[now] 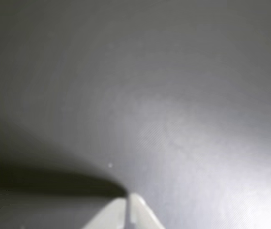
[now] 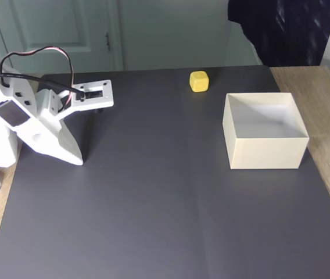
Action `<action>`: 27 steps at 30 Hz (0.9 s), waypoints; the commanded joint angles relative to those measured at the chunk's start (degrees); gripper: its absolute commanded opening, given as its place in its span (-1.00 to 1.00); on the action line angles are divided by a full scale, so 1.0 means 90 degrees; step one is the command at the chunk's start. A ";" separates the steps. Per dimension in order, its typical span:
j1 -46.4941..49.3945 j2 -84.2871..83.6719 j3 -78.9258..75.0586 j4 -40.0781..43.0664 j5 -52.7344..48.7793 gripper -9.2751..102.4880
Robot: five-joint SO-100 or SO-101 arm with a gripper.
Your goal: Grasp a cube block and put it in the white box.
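While the cube block [image 2: 199, 81] sits alone near the far edge of the dark grey mat [image 2: 153, 203] in the fixed view, nothing touches it. It is a small yellow cube with rounded corners, resting flat. The white box [image 2: 266, 152] stands to its right and nearer the camera, a short way apart from it, open-topped, with cream walls and a paler floor that holds nothing. The box rests on the mat close to the mat's right edge, beyond which the wooden table [image 2: 327, 93] shows.

Well apart from both, at the left side of the fixed view, the white arm is folded low, and its gripper [image 2: 76, 160] points down with its tips at or just above the mat. In the wrist view the gripper [image 1: 127, 198] enters from the bottom edge, its two pale fingers pressed together with only a thin seam between them, pinching nothing, and casting a dark shadow to the left on the mat [image 1: 173, 95].
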 commanded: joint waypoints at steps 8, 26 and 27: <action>0.0234 0.0049 -0.0029 0.0000 0.0068 -0.82; -0.0762 -0.3311 -0.2773 -0.2607 0.0195 -0.75; -0.0801 -0.3789 -0.3154 -0.2812 0.0156 -0.74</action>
